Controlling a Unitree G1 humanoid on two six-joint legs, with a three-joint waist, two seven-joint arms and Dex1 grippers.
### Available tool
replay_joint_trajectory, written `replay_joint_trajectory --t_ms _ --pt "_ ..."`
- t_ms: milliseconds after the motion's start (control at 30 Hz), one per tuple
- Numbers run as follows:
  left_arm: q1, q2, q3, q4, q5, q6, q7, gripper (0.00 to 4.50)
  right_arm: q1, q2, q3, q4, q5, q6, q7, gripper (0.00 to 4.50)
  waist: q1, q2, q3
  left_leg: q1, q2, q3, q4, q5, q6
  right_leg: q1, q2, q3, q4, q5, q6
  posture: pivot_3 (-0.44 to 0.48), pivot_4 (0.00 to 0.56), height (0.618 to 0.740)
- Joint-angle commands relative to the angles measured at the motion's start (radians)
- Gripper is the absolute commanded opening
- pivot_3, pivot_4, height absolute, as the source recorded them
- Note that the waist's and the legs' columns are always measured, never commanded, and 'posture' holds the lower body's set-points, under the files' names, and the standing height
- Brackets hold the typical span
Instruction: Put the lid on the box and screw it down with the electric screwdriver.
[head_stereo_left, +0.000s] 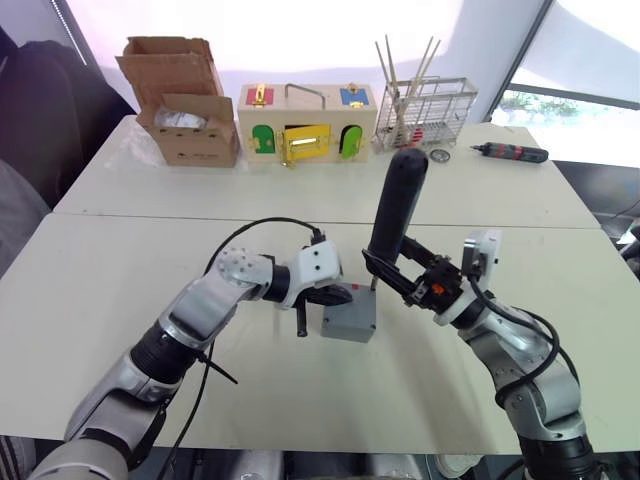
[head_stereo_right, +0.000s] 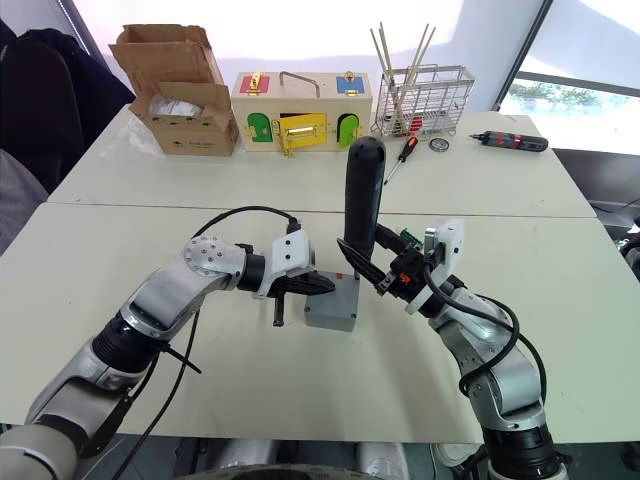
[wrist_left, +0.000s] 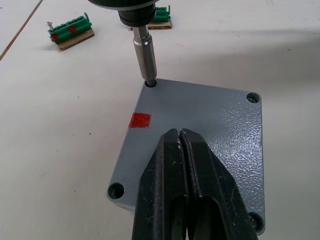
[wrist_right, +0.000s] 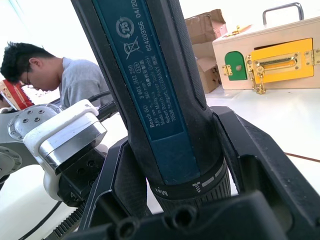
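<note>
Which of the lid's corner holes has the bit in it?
The corner hole nearest the red mark; the electric screwdriver bit sits in it. The other three are empty.

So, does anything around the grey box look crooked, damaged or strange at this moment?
Nothing stands out. The lid lies square on the box, the electric screwdriver in the right claw has its bit in one corner hole, and the shut left claw rests on the lid.

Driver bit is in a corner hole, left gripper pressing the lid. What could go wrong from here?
1. The electric screwdriver leans slightly, so the bit may cam out of the corner hole.
2. The left gripper, shut, presses on the lid at one spot only; torque could spin the box on the table.
3. The other three corner holes look empty, so the lid may shift.
</note>
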Motion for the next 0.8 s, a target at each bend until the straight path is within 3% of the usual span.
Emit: replay_joint_trajectory --t_ms 33,800 --pt "0.017 0.016 -0.031 0.022 0.028 0.025 -0.004 0.0 0.083 -0.016 0.096 0.154 -0.054 0.106 0.014 1.83 0.0 0.0 0.0 0.0 0.0 0.0 0.0 0.0 0.0 0.0 0.0 0.0 0.0 0.0 0.0 0.0 0.15 0.735" --pt "0.027 0.016 -0.034 0.008 0.027 0.033 0.0 0.0 0.114 -0.025 0.105 0.182 -0.073 0.088 0.027 1.83 0.0 0.0 0.0 0.0 0.0 0.0 0.0 0.0 0.0 0.0 0.0 0.0 0.0 0.0 0.0 0.0 0.15 0.735"
